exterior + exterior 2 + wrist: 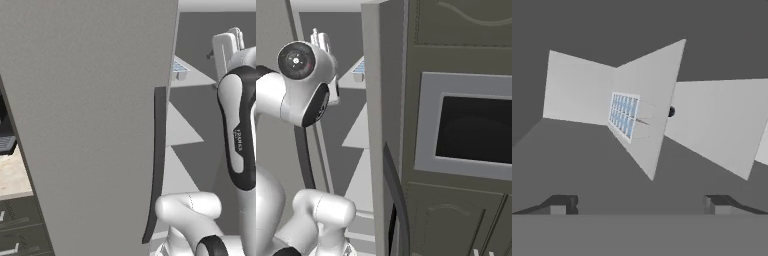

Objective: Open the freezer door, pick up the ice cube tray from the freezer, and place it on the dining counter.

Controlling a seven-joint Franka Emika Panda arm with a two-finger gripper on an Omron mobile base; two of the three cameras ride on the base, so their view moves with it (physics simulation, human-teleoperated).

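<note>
Dark grey-green tall cabinet [456, 30] on the right with moulded door panels, built-in oven [471, 127] set in it, pale grey frame round a black window, short beige counter [12, 175] far left over silver-handled drawers [17, 227]

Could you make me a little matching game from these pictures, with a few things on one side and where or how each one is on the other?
Things:
1. freezer door
2. ice cube tray
3. gripper
4. door handle

States:
A. light blue, lying on an upper shelf inside the freezer
B. swung open, a wide grey panel
C. dark curved bar running down the door's edge
D. jaws wide apart, holding nothing, pointed at the shelves

Pairs: 1-B, 2-A, 3-D, 4-C
</note>
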